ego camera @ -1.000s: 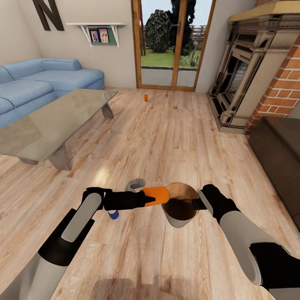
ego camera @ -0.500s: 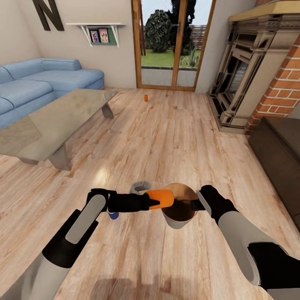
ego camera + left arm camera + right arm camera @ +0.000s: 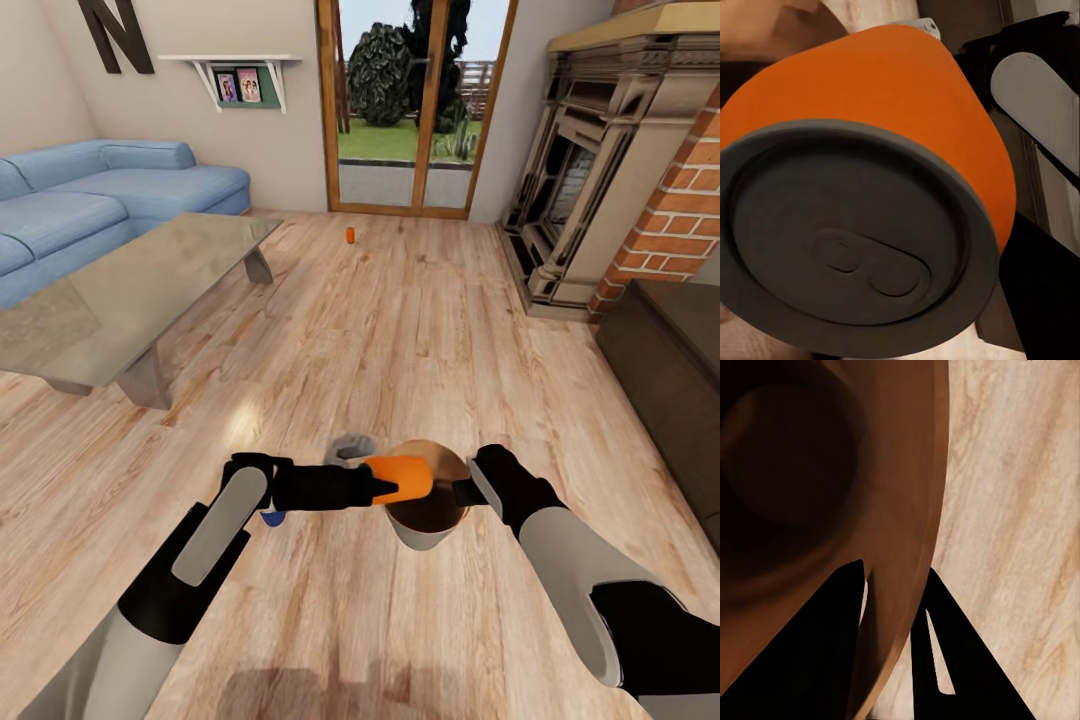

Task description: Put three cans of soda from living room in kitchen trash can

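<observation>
My left gripper (image 3: 380, 484) is shut on a bright orange can of soda (image 3: 402, 479), held lying sideways over the near-left rim of the tash can (image 3: 432, 528). In the left wrist view the can (image 3: 877, 112) shows its dark grey top close up. The tash can is pale grey outside and orange-brown inside (image 3: 795, 480). It hangs above the plank floor with my right gripper (image 3: 463, 491) shut on its rim, one finger (image 3: 832, 652) inside the wall and one outside. The dark blue can (image 3: 271, 517) peeks out from behind my left arm. A second orange can (image 3: 350, 235) stands far off near the glass doors.
The glass-topped low table (image 3: 120, 290) and light blue sofa (image 3: 90, 200) are at the left. The brick fireplace (image 3: 600, 180) and a dark cabinet (image 3: 670, 340) line the right. Wood-framed glass doors (image 3: 415, 110) stand straight ahead across the plank floor.
My left gripper has carried the orange can to the right, from beside the tash can to over its rim. The tash can and right gripper have barely shifted.
</observation>
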Available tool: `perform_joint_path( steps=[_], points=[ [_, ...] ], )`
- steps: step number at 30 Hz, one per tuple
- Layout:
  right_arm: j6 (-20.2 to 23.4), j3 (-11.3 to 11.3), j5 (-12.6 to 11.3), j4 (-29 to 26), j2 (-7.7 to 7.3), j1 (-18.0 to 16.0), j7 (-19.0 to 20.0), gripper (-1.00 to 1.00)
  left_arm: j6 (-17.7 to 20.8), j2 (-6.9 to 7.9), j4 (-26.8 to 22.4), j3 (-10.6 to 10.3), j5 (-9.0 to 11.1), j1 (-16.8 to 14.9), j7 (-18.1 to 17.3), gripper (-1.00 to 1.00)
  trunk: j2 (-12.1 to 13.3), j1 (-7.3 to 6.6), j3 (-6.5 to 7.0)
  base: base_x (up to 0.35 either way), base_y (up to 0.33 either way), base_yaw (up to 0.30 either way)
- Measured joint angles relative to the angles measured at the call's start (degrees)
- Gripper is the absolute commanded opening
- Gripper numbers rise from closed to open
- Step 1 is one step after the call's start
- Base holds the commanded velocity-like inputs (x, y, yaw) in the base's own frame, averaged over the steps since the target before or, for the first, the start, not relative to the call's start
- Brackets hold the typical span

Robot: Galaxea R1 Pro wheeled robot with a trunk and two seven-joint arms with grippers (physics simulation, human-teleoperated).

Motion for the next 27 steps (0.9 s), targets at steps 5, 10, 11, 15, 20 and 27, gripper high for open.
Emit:
perform_joint_path(
  steps=[5,10,11,15,20,27],
  points=[
    [0.0,0.1,0.1,0.0,0.02,0.0,0.0,-1.00,0.0,-0.76,0.1,-0.1,-0.2,0.0,0.1,1.00,0.0,0.00,0.00,0.000,0.000,0.000],
    [0.0,0.1,0.1,0.0,0.03,0.0,0.0,-1.00,0.0,-0.99,0.1,-0.9,-0.3,0.0,0.1,1.00,0.0,0.00,0.00,0.000,0.000,0.000],
    [0.0,0.1,0.1,0.0,0.03,0.0,0.0,-1.00,0.0,-0.99,0.1,-0.9,-0.3,0.0,0.1,1.00,0.0,0.00,0.00,0.000,0.000,0.000],
    [0.0,0.2,0.1,0.0,0.03,0.0,0.0,-1.00,0.0,-1.02,0.1,-1.1,-0.3,0.0,0.1,1.00,0.0,0.00,0.00,0.000,0.000,0.000],
    [0.0,0.3,0.2,0.0,0.03,0.3,0.0,-1.00,0.0,-0.97,0.1,-1.1,-0.4,0.0,0.1,1.00,0.0,0.00,0.00,0.000,0.000,0.000],
    [0.0,0.1,0.3,0.0,-0.01,0.4,0.0,-1.00,0.0,-0.90,0.1,-1.1,-0.6,0.0,0.4,1.00,0.0,0.00,0.00,0.000,0.000,0.000]
  ],
)
